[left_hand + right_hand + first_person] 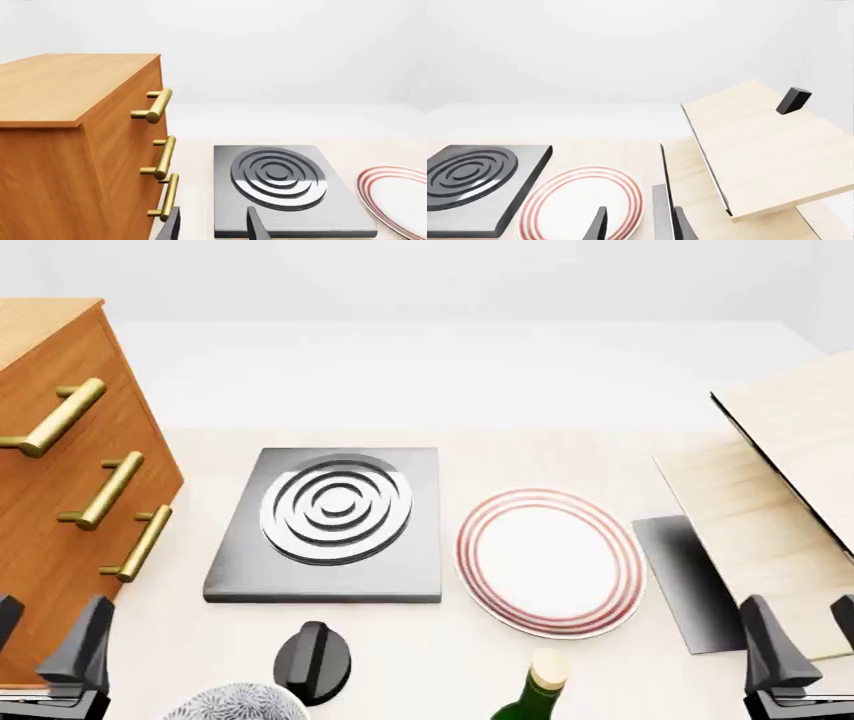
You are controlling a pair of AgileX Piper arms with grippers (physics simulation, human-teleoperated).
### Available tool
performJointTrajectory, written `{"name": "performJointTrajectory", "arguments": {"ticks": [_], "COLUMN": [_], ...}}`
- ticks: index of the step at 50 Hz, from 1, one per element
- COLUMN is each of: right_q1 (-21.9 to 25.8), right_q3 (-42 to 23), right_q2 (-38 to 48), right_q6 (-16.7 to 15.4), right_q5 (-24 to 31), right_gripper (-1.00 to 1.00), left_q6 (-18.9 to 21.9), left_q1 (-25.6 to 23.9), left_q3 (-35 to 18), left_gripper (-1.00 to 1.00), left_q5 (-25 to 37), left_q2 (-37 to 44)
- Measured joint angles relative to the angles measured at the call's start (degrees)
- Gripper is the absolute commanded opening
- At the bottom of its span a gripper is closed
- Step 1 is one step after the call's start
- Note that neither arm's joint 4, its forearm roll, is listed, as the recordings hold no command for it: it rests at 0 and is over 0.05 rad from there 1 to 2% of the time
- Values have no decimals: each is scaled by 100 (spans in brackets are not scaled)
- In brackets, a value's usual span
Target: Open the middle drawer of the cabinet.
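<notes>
Orange-brown wood marks the cabinet (60, 500), which stands at the left edge of the desk (441, 640) in the front view, its three brass-handled fronts turned toward the hob (334, 525). All three fronts lie flush with one another; the middle drawer (87, 465), between the top drawer (94, 370) and the bottom drawer (114, 585), appears fully closed, so the task is judged not yet begun. The middle handle (107, 490) is untouched. The left gripper (47, 640) sits low in front of the cabinet's near corner, below the handles, its fingers parted and nothing between them; in the left wrist view the same fingertips frame bare desk beside the bottom handle (168, 197). The right gripper (801, 645) hangs well apart on the far side, by the pale boards (787, 470), likewise parted and empty. A red-rimmed plate (550, 560) lies between hob and boards. Remaining, by this reading: raise the left gripper to the middle handle, close on it, and pull the drawer out.
</notes>
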Motion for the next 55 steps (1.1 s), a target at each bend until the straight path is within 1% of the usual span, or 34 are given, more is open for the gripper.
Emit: {"name": "performJointTrajectory", "arguments": {"ticks": [16,17,26,33,42,46,55], "right_q1": [-17,-19,-33,-38,-40,-41,-42], "right_q3": [-21,-22,-33,-36,-39,-39,-40], "right_q2": [2,2,-1,-2,-3,-3,-3], "right_q6": [-21,-21,-23,-23,-22,-22,-23], "right_q5": [20,22,36,41,44,44,45], "right_gripper": [100,100,100,100,100,100,100], "left_q6": [8,111,98,253,627,931,1640], "left_q1": [-119,-17,-76,-17,63,19,-255], "left_q3": [-22,-15,-2,-9,-48,-69,-139], "left_gripper": [100,100,100,100,100,100,100], "left_q5": [28,-169,-148,-170,-308,-487,-799], "left_q2": [79,192,404,402,340,326,308]}}
